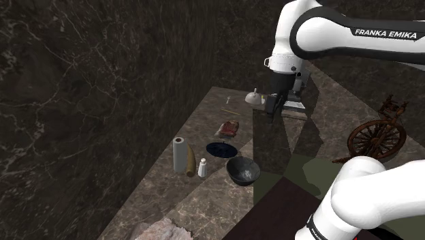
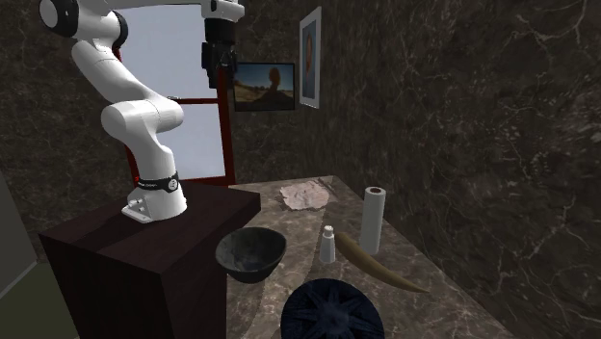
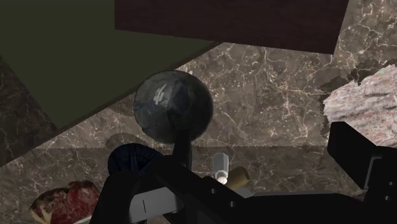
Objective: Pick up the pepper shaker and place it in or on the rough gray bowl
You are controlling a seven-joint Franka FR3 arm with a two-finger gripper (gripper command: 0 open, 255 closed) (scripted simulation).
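Pepper shaker point(image 1: 202, 168), small white cylinder, beside round bowl point(image 1: 242, 170).

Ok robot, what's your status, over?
Pincer open, up high, holding nothing. Pepper shaker upright, untouched, near gray bowl. Horn close beside it.

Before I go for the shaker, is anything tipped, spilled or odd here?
Nothing is tipped or spilled. The shaker, paper towel roll and bowl all stand upright. The one oddity is a slab of raw meat lying straight on the counter.
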